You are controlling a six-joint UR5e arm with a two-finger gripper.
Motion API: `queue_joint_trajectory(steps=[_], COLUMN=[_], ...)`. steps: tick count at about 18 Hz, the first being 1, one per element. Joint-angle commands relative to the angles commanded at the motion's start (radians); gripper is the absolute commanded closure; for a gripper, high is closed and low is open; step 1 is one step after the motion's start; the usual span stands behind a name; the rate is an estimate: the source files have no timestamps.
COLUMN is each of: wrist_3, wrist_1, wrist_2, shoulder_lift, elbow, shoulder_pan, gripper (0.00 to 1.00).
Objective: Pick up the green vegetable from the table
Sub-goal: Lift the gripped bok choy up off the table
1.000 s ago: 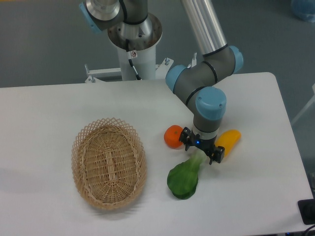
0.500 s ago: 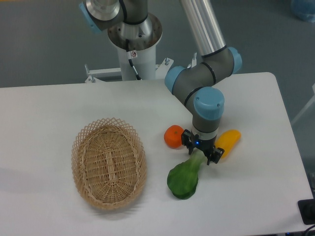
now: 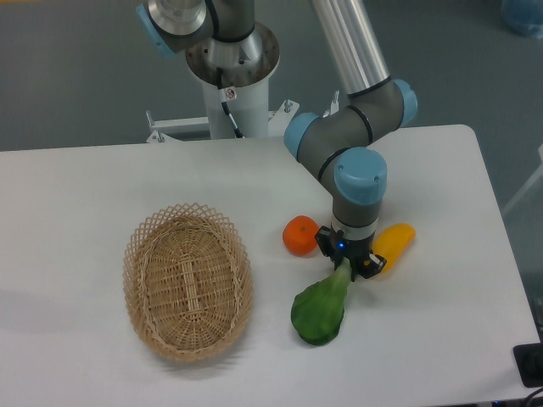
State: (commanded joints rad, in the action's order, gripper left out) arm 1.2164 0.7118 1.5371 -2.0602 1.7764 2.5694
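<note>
Green vegetable (image 3: 319, 309): dark leafy end, pale stem

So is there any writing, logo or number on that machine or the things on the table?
None that can be read.
The arm's base column carries a small sticker, too small to make out.
The gripper, green vegetable and basket show no text.

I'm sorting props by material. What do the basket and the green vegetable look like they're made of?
The basket looks like woven wicker or rattan: tan strands with an open lattice rim. The green vegetable looks like moulded plastic or rubber, though that can't be told for sure: smooth, slightly shiny surface, uniform colour fading to a pale stem, where the gripper is closed on it.
</note>
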Motion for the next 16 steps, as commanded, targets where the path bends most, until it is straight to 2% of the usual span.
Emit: queue_joint_trajectory(steps=[7,11,16], wrist_3=[-0.038,-0.103,-0.215], wrist_1=[0.006,0.006,0.005], wrist_2=[-0.064,-0.172,-0.225], shoulder_lift=[0.057,0.107,0.152], elbow=[-0.104,-0.114,-0.118], shoulder_pan=[-0.018,-0.015,-0.028], gripper=[0.66,0.66,0.66])
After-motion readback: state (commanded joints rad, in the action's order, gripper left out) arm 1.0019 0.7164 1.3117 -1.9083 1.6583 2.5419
